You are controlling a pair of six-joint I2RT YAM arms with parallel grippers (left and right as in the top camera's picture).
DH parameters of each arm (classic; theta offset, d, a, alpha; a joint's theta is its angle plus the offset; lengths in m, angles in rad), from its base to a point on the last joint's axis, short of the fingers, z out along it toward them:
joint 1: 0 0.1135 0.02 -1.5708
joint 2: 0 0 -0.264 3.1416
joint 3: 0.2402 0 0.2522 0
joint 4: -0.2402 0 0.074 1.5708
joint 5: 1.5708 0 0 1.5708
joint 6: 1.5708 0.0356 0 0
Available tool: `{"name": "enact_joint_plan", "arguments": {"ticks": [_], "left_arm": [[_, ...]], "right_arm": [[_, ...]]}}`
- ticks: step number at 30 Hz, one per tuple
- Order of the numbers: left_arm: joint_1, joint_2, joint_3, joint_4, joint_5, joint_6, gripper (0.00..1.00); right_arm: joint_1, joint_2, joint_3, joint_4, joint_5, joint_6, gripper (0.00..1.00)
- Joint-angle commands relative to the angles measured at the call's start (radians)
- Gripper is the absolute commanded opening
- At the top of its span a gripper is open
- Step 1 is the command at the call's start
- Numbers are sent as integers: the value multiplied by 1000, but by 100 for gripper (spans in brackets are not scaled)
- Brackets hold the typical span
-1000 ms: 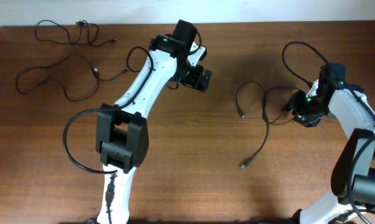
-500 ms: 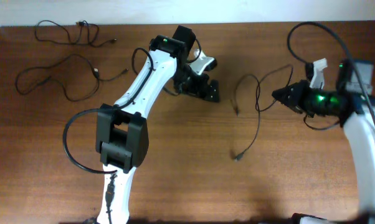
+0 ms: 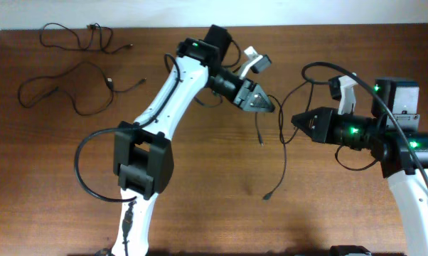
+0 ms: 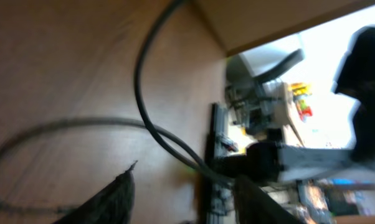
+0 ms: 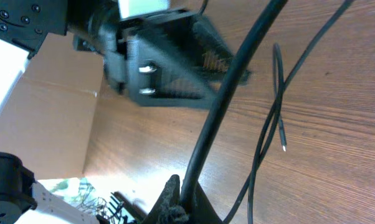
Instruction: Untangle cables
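Observation:
One thin black cable [image 3: 284,153] hangs in loops at the table's centre, and my right gripper [image 3: 296,119] is shut on it. In the right wrist view the cable [image 5: 237,93] runs up out of the closed fingertips of that gripper [image 5: 181,202], with a thinner strand and a plug end [image 5: 281,140] beside it. My left gripper [image 3: 262,105] points at the same cable from the left, a short gap away. Its jaws [image 4: 187,199] stand apart with only table between them, and the cable [image 4: 144,106] curves past above them. Two more cables [image 3: 79,37] [image 3: 65,85] lie loose at the far left.
The held cable's lower plug [image 3: 266,197] rests on the wood towards the front, and another plug end [image 3: 259,140] dangles under the left gripper. The left arm's thick base cable [image 3: 82,171] loops at front left. The table's far edge [image 3: 129,27] meets a pale wall.
My right gripper shut on the cable, rose and swung left with it. The left arm reached right towards the cable, its jaws narrowing. The cable's loops shifted left.

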Motion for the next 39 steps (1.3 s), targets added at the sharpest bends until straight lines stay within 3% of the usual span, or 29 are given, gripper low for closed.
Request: {"name": "enact_joint_plan", "arguments": {"ticks": [1, 4, 7, 9, 12, 14, 17, 20, 25, 34, 39], "left_arm": [[-59, -2, 17, 56, -308, -283, 50], [-102, -2, 17, 59, -333, -286, 51], [-116, -2, 17, 43, -465, -286, 44], [-116, -2, 16, 40, -474, -286, 41], [-116, -2, 17, 37, -474, -286, 28], [-116, -2, 17, 36, -474, -286, 10], [-115, -2, 16, 36, -493, -286, 0], [-110, -2, 16, 29, -602, -292, 0], [-75, -2, 16, 21, -932, -452, 0], [-50, -2, 16, 21, -933, -467, 11], [-49, -2, 16, 19, -979, -507, 15]], "right_arm": [[40, -6, 9, 13, -33, 19, 4], [48, -6, 9, 29, -33, 18, 4], [48, -6, 9, 32, -32, 18, 4], [48, -6, 9, 32, -32, 18, 4], [45, -6, 9, 32, -18, 19, 4], [45, -6, 9, 32, -11, 19, 4], [45, -6, 9, 32, 16, 20, 4], [45, -6, 9, 25, 97, 79, 4], [45, -6, 9, 4, 199, 132, 4], [45, -6, 9, -96, 482, 237, 4], [45, -6, 8, -127, 536, 308, 4]]}}
